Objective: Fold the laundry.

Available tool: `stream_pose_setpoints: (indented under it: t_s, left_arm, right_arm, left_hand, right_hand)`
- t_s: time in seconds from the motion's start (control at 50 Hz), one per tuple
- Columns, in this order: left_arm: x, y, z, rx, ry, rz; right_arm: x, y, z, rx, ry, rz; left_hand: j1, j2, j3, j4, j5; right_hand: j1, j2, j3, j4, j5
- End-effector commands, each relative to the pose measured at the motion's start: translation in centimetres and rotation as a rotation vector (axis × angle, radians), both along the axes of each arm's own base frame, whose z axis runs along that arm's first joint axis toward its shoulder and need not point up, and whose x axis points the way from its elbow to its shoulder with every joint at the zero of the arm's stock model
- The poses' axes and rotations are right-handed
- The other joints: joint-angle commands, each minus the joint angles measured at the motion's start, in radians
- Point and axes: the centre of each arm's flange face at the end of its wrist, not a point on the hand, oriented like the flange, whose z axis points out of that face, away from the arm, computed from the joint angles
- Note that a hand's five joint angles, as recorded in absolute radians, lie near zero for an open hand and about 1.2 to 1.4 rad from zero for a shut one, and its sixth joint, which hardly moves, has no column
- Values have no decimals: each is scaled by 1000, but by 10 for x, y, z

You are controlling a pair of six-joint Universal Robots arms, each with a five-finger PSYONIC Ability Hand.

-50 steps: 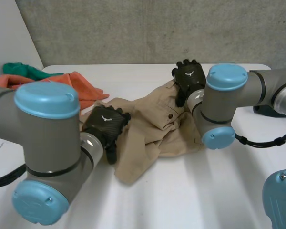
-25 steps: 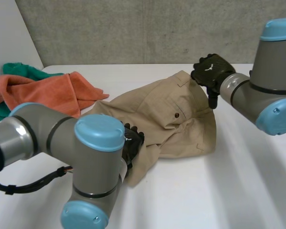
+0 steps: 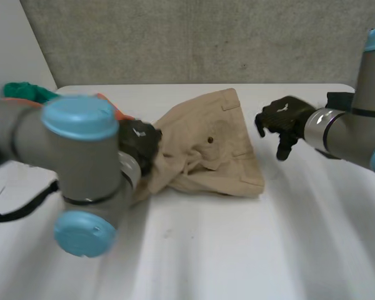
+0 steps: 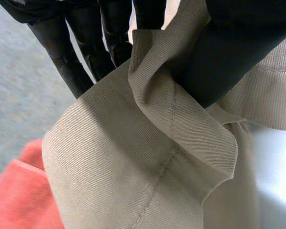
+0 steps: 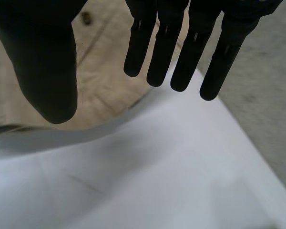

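A crumpled beige garment [image 3: 207, 147] with a button and a pocket flap lies in the middle of the white table [image 3: 237, 250]. My left hand [image 3: 139, 139] is at its left edge. In the left wrist view its fingers [image 4: 86, 57] and thumb pinch a seamed fold of the beige cloth [image 4: 133, 167]. My right hand [image 3: 280, 119] hovers just off the garment's right side, apart from it. In the right wrist view the right hand's straight fingers [image 5: 181, 52] are spread and hold nothing, with the beige cloth [image 5: 100, 71] beyond the thumb.
An orange towel [image 3: 107, 100] and a green cloth [image 3: 25, 92] lie at the table's far left, mostly behind my left arm; the orange towel [image 4: 19, 191] also lies just past the held fold. A grey concrete wall [image 3: 206, 37] stands behind the table.
My left hand has closed on the garment's left edge and drawn it leftward, bunching it. My right hand has left the garment's far corner and moved right and nearer.
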Motion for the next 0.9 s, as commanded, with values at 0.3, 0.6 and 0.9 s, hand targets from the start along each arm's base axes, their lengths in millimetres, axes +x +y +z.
stream_pose_setpoints:
  t_s: [0.3,0.6,0.9]
  left_arm:
    - [22,7,43,86,-4,-100]
    - [34,-5,93,-20,112,-67]
    - [72,13,234,-231,510,-77]
  right_arm:
    - [84,3,-82,120,-301,151]
    - [105,-3,-99,84,-289,96]
    - [43,27,121,-267,-532,69]
  left_hand:
    - [130,83,95,77,117]
    - [168,121,133,115,155]
    - [256,209,221,203,243]
  right_hand:
    - [-320,-322,-320,-319,-313]
    - [720,718,719,721,727]
    - [720,718,719,721,727]
